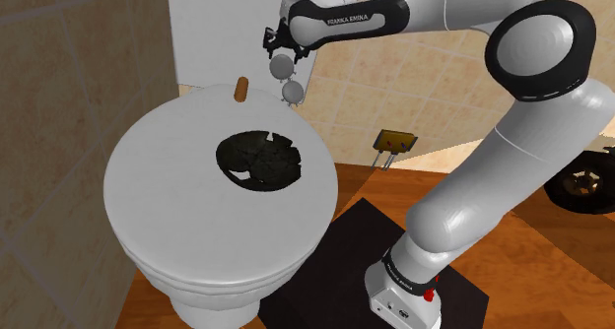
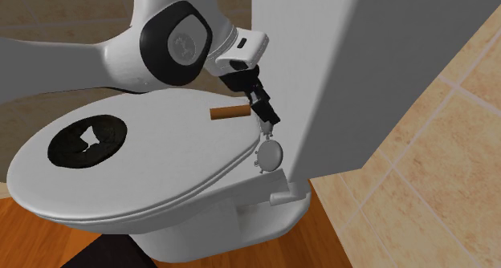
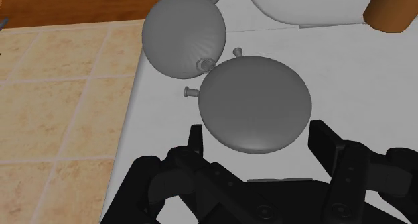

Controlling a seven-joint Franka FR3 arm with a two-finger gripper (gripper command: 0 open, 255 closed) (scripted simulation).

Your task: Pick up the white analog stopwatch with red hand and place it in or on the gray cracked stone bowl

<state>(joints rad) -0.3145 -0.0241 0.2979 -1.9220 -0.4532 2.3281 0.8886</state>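
Two round grey stopwatches with small knobs show from behind in the wrist view. The nearer, larger stopwatch [image 3: 256, 102] sits between my black fingers [image 3: 195, 142], which press on its sides; my gripper [image 3: 258, 130] is shut on it. The other stopwatch [image 3: 182, 38] lies farther off, beside it. From the shoulder view, my gripper [image 1: 280, 51] holds one stopwatch [image 1: 282, 66] in front of the tank, with the second stopwatch [image 1: 294, 89] just below. The dark cracked bowl [image 1: 258, 160] rests on the toilet lid [image 1: 168, 199], well away from the gripper. The lower stopwatch [image 2: 268, 155] sits on the ledge behind the lid.
A brown cylinder [image 1: 239, 88] lies on the lid's back edge near the gripper, also the brown cylinder [image 2: 228, 113]. The white tank [image 1: 212, 32] rises right behind. Tiled walls surround the toilet; a wooden floor and a black mat [image 1: 345, 248] lie below.
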